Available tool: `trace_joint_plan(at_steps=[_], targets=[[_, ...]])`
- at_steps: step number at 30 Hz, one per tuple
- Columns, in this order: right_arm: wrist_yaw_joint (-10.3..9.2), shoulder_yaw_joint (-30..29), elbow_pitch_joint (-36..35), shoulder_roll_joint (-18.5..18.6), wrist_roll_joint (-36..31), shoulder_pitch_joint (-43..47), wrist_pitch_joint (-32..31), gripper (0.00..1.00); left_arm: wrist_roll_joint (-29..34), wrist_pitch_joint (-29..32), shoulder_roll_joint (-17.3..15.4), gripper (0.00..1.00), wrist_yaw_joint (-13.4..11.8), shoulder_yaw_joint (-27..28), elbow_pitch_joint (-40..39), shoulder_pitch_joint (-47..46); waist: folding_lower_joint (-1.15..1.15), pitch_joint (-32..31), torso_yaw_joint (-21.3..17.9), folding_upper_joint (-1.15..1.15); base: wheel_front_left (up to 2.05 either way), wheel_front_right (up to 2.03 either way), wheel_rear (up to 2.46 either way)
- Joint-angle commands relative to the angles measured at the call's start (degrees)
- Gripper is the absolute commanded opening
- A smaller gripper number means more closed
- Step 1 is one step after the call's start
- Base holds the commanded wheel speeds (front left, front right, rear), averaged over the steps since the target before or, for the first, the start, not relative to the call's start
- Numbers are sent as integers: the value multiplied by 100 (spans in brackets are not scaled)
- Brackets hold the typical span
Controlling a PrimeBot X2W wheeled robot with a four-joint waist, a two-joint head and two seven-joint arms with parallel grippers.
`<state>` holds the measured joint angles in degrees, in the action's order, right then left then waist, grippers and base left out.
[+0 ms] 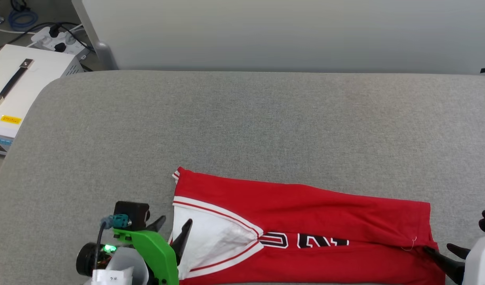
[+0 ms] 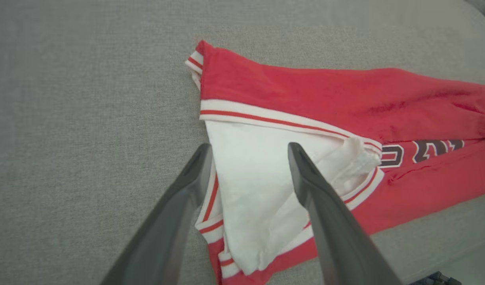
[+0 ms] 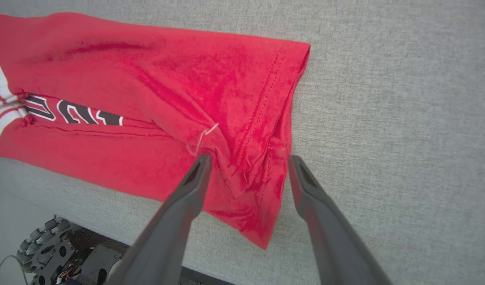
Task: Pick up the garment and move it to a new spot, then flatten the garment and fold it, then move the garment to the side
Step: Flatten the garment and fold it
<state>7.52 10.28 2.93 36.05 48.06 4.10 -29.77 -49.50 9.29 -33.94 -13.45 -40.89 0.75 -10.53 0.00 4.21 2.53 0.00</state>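
The garment (image 1: pixel 305 206) lies in a long folded band along the near edge of the grey table (image 1: pixel 242 118), red with a white sleeve panel (image 2: pixel 250 178) at its left end and partly covered black-and-white lettering. My left gripper (image 1: pixel 175 227) stands open over that white sleeve, one finger off the cloth's left edge and the other above the white fabric (image 2: pixel 249 148). At the hem end of the garment (image 3: pixel 147 71), my right gripper (image 1: pixel 438 248) is open too (image 3: pixel 249 158), its fingers straddling the bunched red corner. Neither gripper has cloth pinched in it.
A white box with a black handle (image 1: pixel 12 87) and a power strip (image 1: pixel 56 37) sit on the floor beyond the table's left corner. A pale wall panel (image 1: pixel 266 31) backs the table. My wheeled base (image 3: pixel 48 245) shows below the table's near edge.
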Motion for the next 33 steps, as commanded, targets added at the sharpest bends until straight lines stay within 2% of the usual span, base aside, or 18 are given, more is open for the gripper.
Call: trace_joint_plan(at_steps=[1, 7, 11, 15, 19, 24, 33], targets=[[-3, -133, -87, -87, -4, 85, -104, 100, 12, -161, 36, 100, -51, 72, -73, 26, 0, -30, 26, 0, 0, 0, 0], [-3, -1029, -198, -750, -250, 98, -610, 100, 398, -783, 27, 100, -115, 188, -158, -97, 0, 59, 92, 0, 0, 0, 0], [-3, -1768, -54, -1376, -597, -29, -967, 100, 681, -1082, -19, 100, -167, 203, -72, -203, 0, 185, 161, 0, 0, 0, 0], [-3, -2290, 98, -1851, -724, -216, -1253, 100, 721, -1057, -29, 100, -258, 194, 65, -203, 0, 313, 240, 0, 0, 0, 0], [-3, -2666, 274, -2109, -780, -379, -1462, 100, 718, -1059, -3, 100, -247, 175, 126, -232, 0, 444, 323, 0, 0, 0, 0], [-3, -2895, 650, -2264, -929, -480, -1627, 100, 713, -1058, 61, 100, -190, 134, 194, -323, 0, 568, 426, 0, 0, 0, 0], [-3, -2534, 995, -2503, -767, -589, -1693, 100, 703, -998, 103, 100, -153, 70, 288, -401, 0, 620, 476, 0, 0, 0, 0]])
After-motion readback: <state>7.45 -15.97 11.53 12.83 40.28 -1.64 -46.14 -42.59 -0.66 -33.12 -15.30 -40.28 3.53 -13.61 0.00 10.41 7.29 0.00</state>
